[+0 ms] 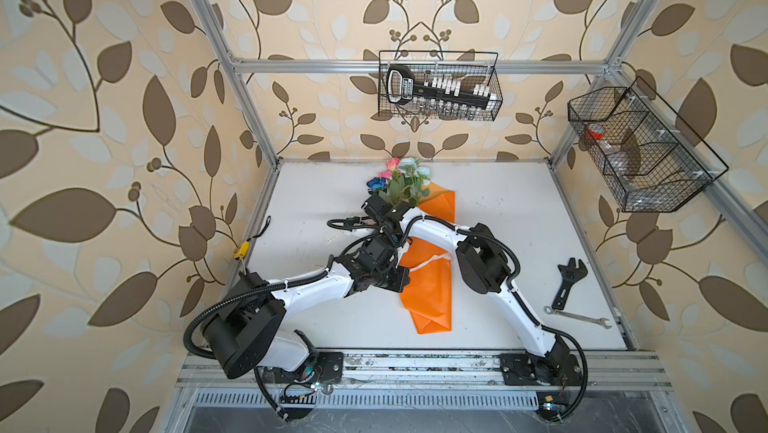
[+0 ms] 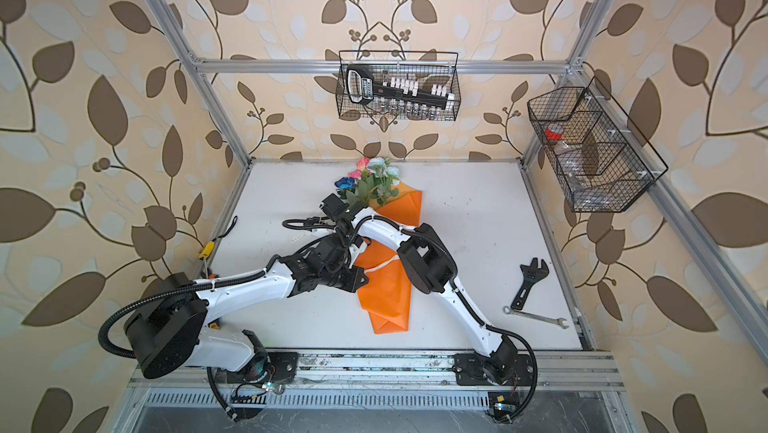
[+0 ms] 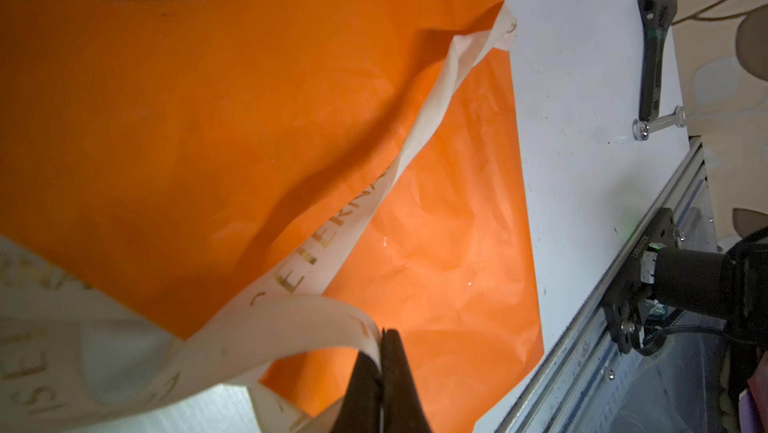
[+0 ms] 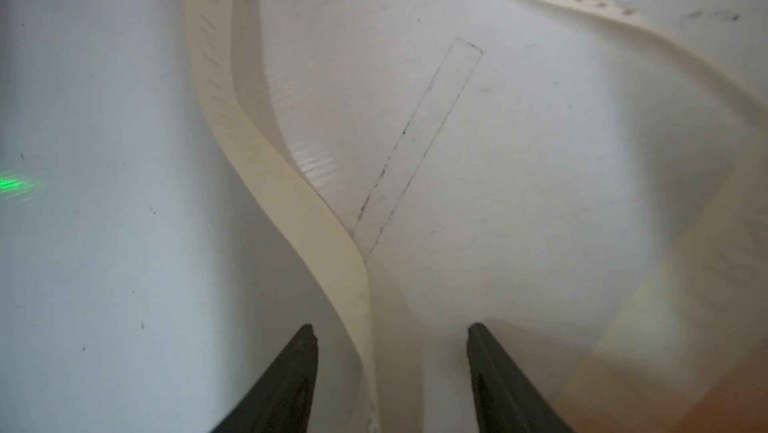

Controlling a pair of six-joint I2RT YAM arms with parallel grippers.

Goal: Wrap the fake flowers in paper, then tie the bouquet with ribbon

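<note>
Left wrist view showed my left pincer (image 3: 380, 352) clamped on the cream ribbon (image 3: 332, 240), right wrist view showed my right pincer (image 4: 391, 329) gaped around its strand, and the bouquet of fake flowers (image 1: 432, 294) lay centred on the desk (image 1: 519, 202).

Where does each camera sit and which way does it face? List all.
Top views: overhead, looking down at table and bouquet; left arm, right arm show.
Left wrist: on the left arm, facing the bouquet's paper; left fingers pinch the ribbon.
Right wrist: on the right arm, facing bare table; open right fingers straddle the ribbon.
Both wrist views share the ribbon.
</note>
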